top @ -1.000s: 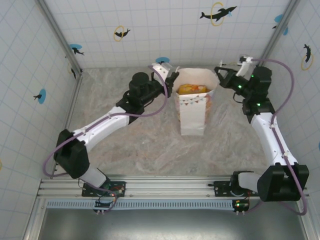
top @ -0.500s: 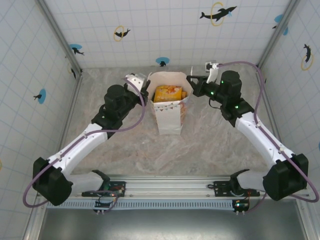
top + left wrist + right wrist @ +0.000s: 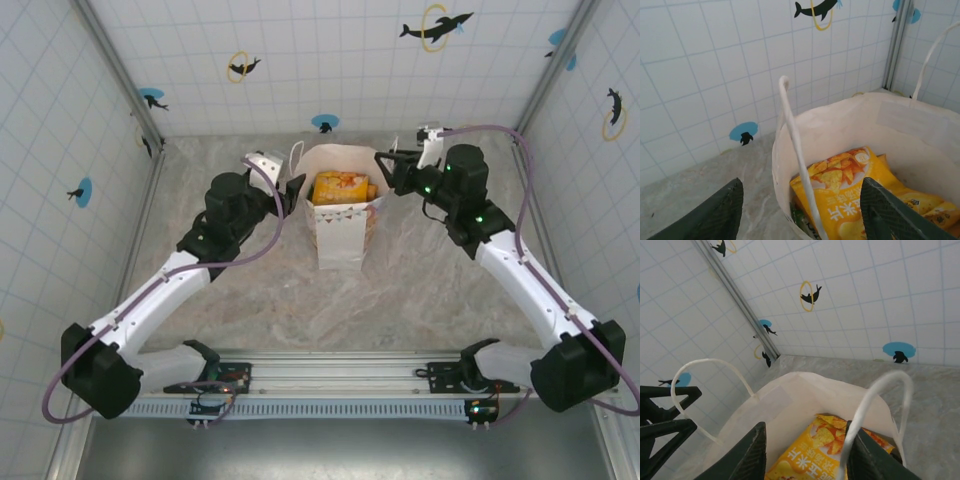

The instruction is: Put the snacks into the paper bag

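**Bag slid left across the tabletop, both claws let go**

Bag and both arms sit further left than a second ago, and both claws have gone from pinched shut to spread.

My left claw [image 3: 800, 220] is wide open with nothing in it. One thin loop handle [image 3: 794, 160] stands free between its fingers, touching neither that I can tell. My right claw [image 3: 807, 455] is open a bit less and also empty. The other handle [image 3: 880, 395] arcs just beside one finger [image 3: 865, 455].

Paper bag [image 3: 340, 225] stands upright on the tabletop [image 3: 300, 290] between the two claws, mouth open. A yellow-orange snack packet [image 3: 840, 190] lies inside against the wall, with more packets under it that are too hidden to count.

Handling, my guess:
- Bag is light with soft paper walls that crease and tip easily. Best hold is the top of a loop or the rim, one claw each side.
- Packets are glossy, slippery, light and puffy, with brittle chips inside. Pinch a sealed edge, not the belly.
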